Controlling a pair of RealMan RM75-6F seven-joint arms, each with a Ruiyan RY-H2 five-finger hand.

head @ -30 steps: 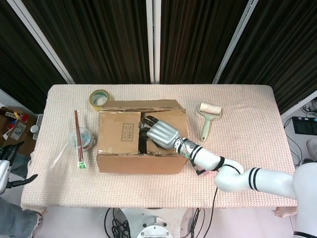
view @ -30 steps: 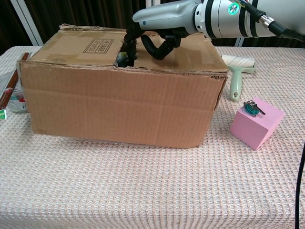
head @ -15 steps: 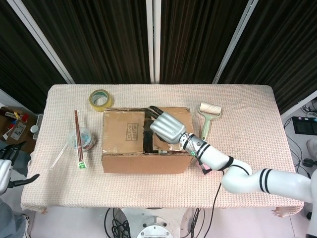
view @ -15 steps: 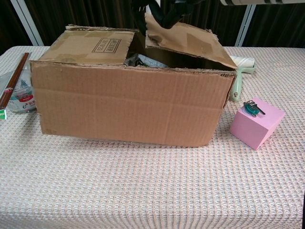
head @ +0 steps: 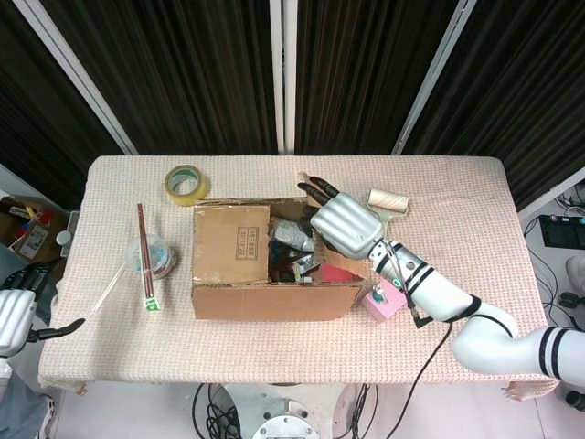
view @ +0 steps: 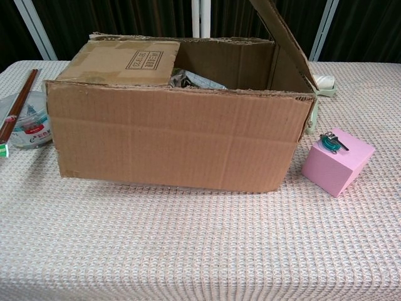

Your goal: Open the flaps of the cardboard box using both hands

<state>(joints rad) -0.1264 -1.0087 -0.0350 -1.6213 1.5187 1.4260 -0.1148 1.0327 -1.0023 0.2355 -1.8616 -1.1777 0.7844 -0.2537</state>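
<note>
The cardboard box (head: 274, 297) (view: 175, 135) stands mid-table. Its left flap (head: 230, 245) (view: 122, 61) lies flat and closed, printed label up. The right flap (view: 282, 37) is raised steeply above the box's right wall. In the head view my right hand (head: 345, 227) is over the box's right side, back toward the camera, fingers hooked on that flap, which it mostly hides. Mixed contents (head: 297, 251) show in the opened half. My left hand (head: 14, 315) hangs off the table's left edge, holding nothing. Neither hand shows in the chest view.
A pink block (head: 384, 300) (view: 335, 160) with a small clip on top sits at the box's right front corner. A lint roller (head: 384, 212) lies behind it. A tape roll (head: 186, 181), chopsticks (head: 143, 256) and a wrapped container (head: 155, 258) lie left of the box.
My right hand has risen and swung right, pulling the right flap from flat to nearly upright. The box slid slightly right. The pink block now shows in the head view.
</note>
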